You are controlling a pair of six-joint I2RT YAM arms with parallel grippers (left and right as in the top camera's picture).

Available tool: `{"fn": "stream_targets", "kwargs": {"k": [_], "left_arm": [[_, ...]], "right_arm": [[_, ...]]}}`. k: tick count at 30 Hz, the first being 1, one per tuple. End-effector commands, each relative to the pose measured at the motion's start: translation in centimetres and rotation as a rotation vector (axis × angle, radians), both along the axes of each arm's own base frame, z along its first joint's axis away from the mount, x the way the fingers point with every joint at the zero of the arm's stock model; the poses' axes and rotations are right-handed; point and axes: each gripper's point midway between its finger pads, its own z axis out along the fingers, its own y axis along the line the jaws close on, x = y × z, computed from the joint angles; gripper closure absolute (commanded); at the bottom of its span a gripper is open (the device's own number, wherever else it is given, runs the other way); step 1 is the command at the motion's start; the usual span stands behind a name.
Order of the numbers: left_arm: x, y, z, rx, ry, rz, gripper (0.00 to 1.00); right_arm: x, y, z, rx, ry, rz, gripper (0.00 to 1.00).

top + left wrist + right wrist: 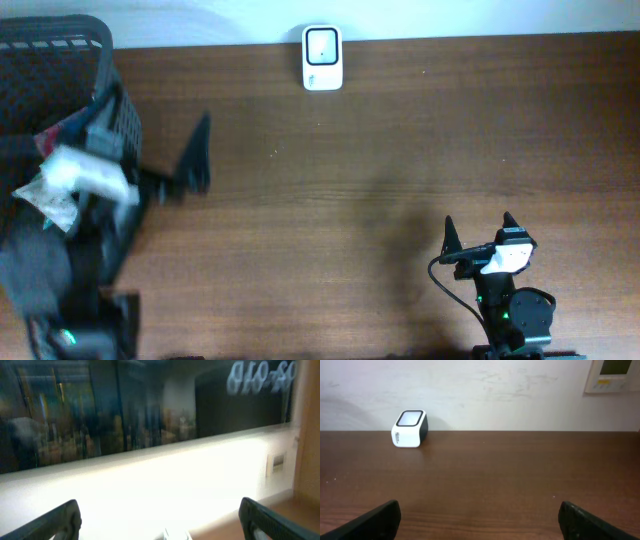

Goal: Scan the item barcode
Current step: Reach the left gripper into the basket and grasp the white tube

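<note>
Dark brown wooden tabletop [330,200], pale wall behind.

White, boxy barcode scanner with a dark window [322,58] stands at the far edge, about centre, against the wall. In the right wrist view it sits far off and to the left.

Black mesh basket [120,110] at the tabletop's left end, with a jumble of goods in it. A pale crinkled packet [45,195] shows among them; the rest is too blurred to name.

Left gripper [193,160] is motion-blurred, just beside the basket's right wall. Fingers spread wide, holding nothing. Its wrist view shows mostly wall and window.

Right gripper [480,230] at the near right, well apart from the scanner. Fingers apart, empty.
</note>
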Motion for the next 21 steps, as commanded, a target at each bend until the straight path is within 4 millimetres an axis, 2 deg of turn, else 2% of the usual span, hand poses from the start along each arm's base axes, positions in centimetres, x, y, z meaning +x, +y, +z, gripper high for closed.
{"fn": "stream_targets", "kwargs": {"k": [1, 2, 3, 5, 7, 8, 10, 12, 15, 18, 21], "left_arm": [[5.2, 1.2, -0.2, 0.116, 0.24, 0.042, 0.01], [6.2, 1.4, -1.6, 0.113, 0.343, 0.042, 0.01], [7.2, 1.8, -2.2, 0.111, 0.392, 0.061, 0.01], [9.2, 3.9, -1.9, 0.081, 0.439, 0.174, 0.01], [10.4, 8.3, -0.4, -0.051, 0.46, 0.376, 0.01], [10.9, 11.4, 0.3, -0.118, 0.471, 0.461, 0.01], [10.8, 15.3, -0.1, -0.258, 0.536, 0.551, 0.01], [10.8, 18.9, -1.4, -0.335, 0.606, 0.583, 0.01], [10.4, 24.0, -4.6, -0.388, 0.693, 0.685, 0.01], [8.9, 26.7, -8.5, -0.44, 0.826, 0.755, 0.01], [6.5, 29.9, -12.0, -0.447, 0.951, 0.937, 0.01]], "right_arm": [[0.0, 0.0, -0.3, 0.004, 0.005, -0.001, 0.01], [0.0, 0.0, -0.3, 0.004, 0.005, -0.001, 0.01], [0.0, 0.0, -0.3, 0.004, 0.005, -0.001, 0.01], [0.0, 0.0, -0.3, 0.004, 0.005, -0.001, 0.01], [0.0, 0.0, -0.3, 0.004, 0.005, -0.001, 0.01], [0.0, 0.0, -0.3, 0.004, 0.005, -0.001, 0.01], [0.0, 0.0, -0.3, 0.004, 0.005, -0.001, 0.01], [0.0, 0.0, -0.3, 0.004, 0.005, -0.001, 0.01], [0.0, 0.0, -0.3, 0.004, 0.005, -0.001, 0.01], [0.0, 0.0, -0.3, 0.004, 0.005, -0.001, 0.01], [0.0, 0.0, -0.3, 0.004, 0.005, -0.001, 0.01]]}}
